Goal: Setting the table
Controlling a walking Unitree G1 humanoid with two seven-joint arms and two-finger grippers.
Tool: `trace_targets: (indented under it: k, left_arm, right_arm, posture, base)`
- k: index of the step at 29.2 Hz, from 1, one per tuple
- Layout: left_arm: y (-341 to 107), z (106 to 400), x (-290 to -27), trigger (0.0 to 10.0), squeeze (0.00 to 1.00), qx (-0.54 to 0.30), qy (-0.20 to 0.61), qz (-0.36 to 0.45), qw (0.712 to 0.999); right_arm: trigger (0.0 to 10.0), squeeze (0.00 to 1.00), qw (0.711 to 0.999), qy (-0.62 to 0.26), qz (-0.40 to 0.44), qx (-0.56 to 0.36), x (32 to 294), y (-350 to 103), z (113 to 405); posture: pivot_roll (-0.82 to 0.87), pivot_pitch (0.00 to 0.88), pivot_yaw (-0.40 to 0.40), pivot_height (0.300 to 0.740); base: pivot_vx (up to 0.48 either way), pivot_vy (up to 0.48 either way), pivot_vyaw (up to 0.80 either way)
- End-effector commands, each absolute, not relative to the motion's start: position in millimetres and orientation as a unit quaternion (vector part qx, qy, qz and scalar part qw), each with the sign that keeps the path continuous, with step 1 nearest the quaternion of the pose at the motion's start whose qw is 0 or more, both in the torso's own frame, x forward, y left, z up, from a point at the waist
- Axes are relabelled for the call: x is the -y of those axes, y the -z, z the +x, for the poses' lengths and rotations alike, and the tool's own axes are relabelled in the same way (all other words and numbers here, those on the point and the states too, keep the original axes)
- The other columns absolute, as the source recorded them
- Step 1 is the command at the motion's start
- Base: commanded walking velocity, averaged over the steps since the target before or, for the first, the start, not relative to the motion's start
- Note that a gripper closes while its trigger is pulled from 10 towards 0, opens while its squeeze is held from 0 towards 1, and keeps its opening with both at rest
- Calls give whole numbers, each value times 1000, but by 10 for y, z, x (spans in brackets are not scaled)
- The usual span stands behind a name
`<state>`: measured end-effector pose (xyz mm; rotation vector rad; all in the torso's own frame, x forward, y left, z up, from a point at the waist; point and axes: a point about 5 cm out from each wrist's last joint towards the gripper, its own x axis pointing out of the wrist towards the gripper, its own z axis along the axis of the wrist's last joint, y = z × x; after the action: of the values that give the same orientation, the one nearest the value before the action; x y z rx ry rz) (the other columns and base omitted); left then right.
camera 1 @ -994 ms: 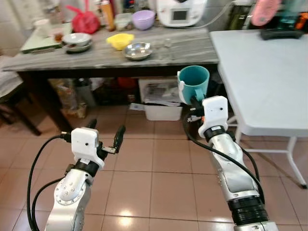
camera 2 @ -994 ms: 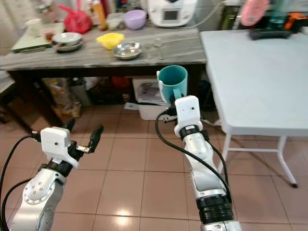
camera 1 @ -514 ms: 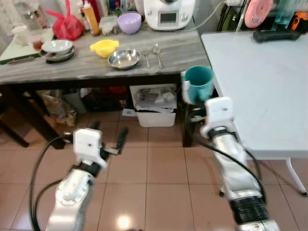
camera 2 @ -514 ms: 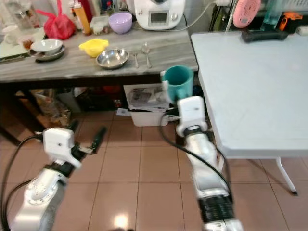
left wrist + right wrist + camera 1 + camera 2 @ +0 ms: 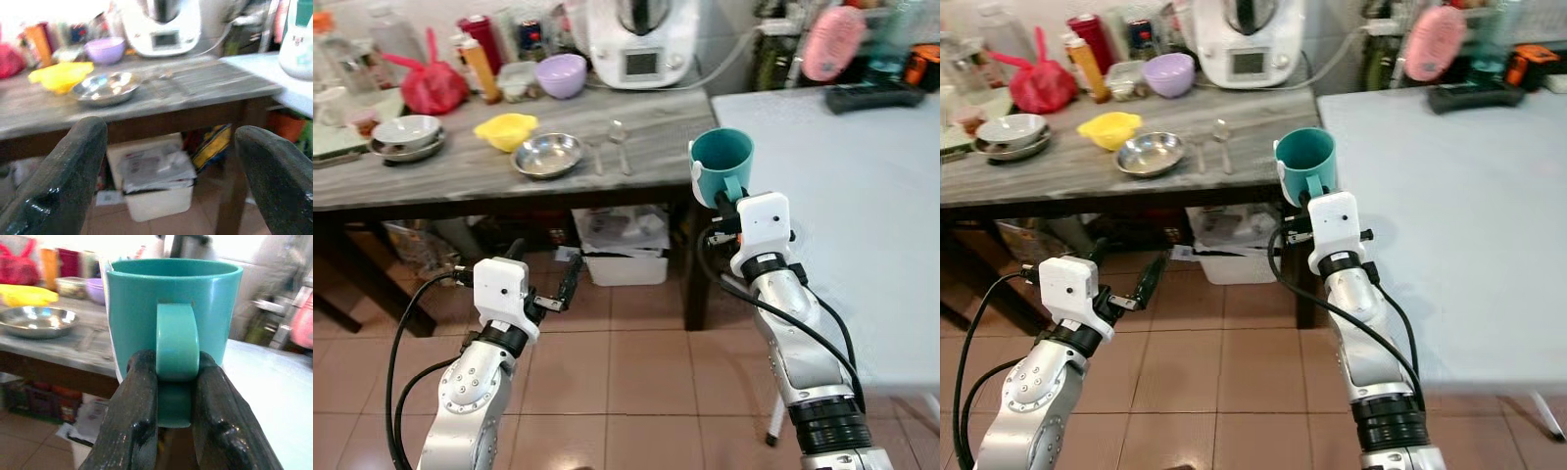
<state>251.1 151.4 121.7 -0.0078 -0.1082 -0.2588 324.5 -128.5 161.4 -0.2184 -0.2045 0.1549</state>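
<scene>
Tiled kitchen floor underfoot, with a grey desk (image 5: 431,181) of dishes ahead and a white desk (image 5: 862,196) to the right. Right hand (image 5: 168,382) clamped on the handle of a teal mug (image 5: 722,166), held upright, mouth up, off the white desk's near-left edge. Likely next: carry forward over the grey desk and set down. Left hand (image 5: 540,284) spread wide, gripping nothing, at about desk height. No legible writing anywhere.
</scene>
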Motion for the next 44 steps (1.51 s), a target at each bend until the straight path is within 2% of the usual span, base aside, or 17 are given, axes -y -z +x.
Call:
trace_targets:
  k: [1, 14, 35, 44]
  left_arm:
    - [-1240, 2524, -1533, 10000, 0, 58, 129, 1, 990]
    - [-1242, 2531, -1529, 10000, 0, 59, 131, 3, 990]
    - [-1231, 2490, -1527, 10000, 0, 56, 129, 4, 990]
    - [-1203, 2370, -1526, 10000, 0, 55, 132, -7, 990]
  right_arm:
    - [10000, 0, 983, -87, -109, 116, 1236, -1673, 3243]
    - [10000, 0, 984, -84, -110, 116, 1240, -1675, 3244]
    - [10000, 0, 982, -91, -113, 121, 1217, -1698, 3249]
    - [10000, 0, 981, -98, -115, 123, 1202, -1702, 3246]
  posture:
    - [-71, 71, 94, 740]
    - [-70, 73, 95, 740]
    - [-71, 72, 92, 740]
    - [-68, 70, 89, 740]
  base:
    - [465, 0, 0]
    - [465, 0, 338]
    - [463, 0, 0]
    - [41, 0, 0]
